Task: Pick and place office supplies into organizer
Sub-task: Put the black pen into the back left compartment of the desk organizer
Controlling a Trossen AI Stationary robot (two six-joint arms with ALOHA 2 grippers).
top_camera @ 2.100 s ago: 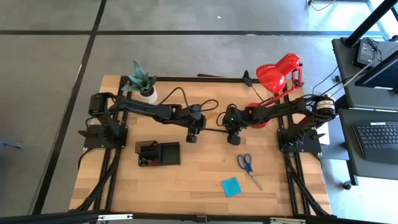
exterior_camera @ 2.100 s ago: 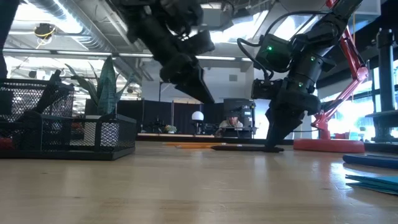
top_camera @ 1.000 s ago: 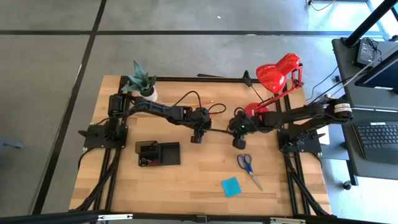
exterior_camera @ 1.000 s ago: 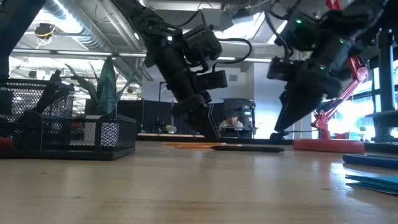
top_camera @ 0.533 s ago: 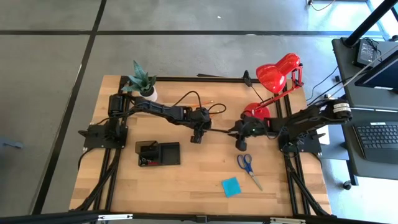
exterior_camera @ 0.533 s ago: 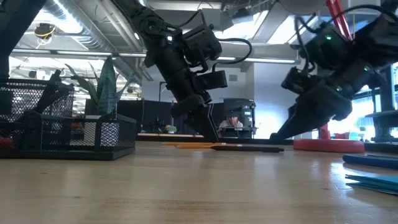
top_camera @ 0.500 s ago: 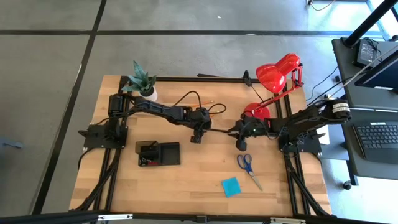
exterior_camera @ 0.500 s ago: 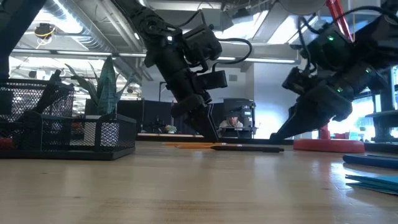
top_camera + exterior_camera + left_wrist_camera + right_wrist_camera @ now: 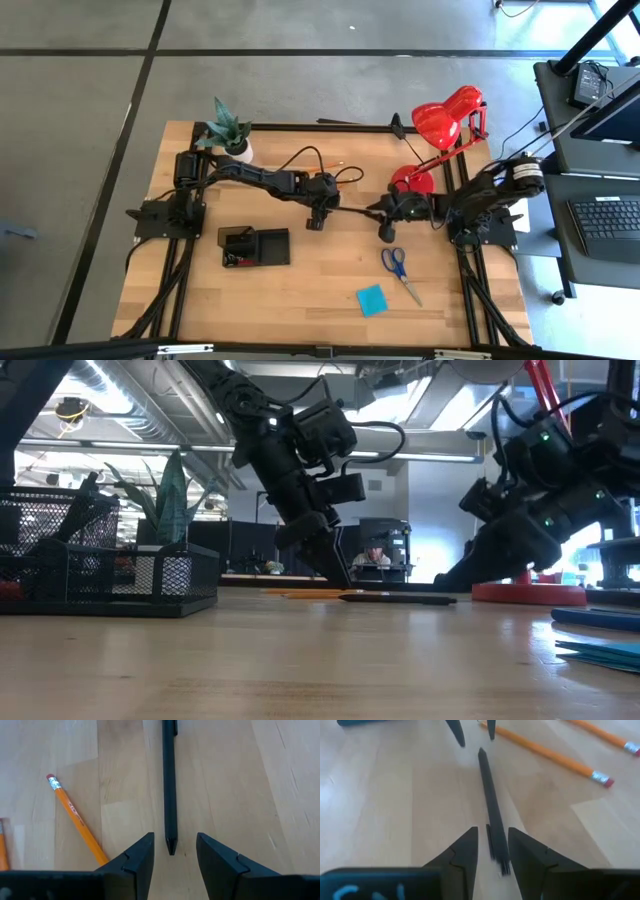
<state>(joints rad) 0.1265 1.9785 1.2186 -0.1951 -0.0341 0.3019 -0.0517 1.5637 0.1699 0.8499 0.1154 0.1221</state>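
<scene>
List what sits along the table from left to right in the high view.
potted plant → organizer → left end effector → black pen → right end effector → scissors → red desk lamp. The blue sticky-note pad overlaps the right end effector's span, so it is left out.

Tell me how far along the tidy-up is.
Early. The organizer holds a few items, hard to identify. In hand: both grippers' open fingers straddle opposite ends of the black pen, flat on the table. Left: two pencils, scissors, blue sticky pad.
</scene>
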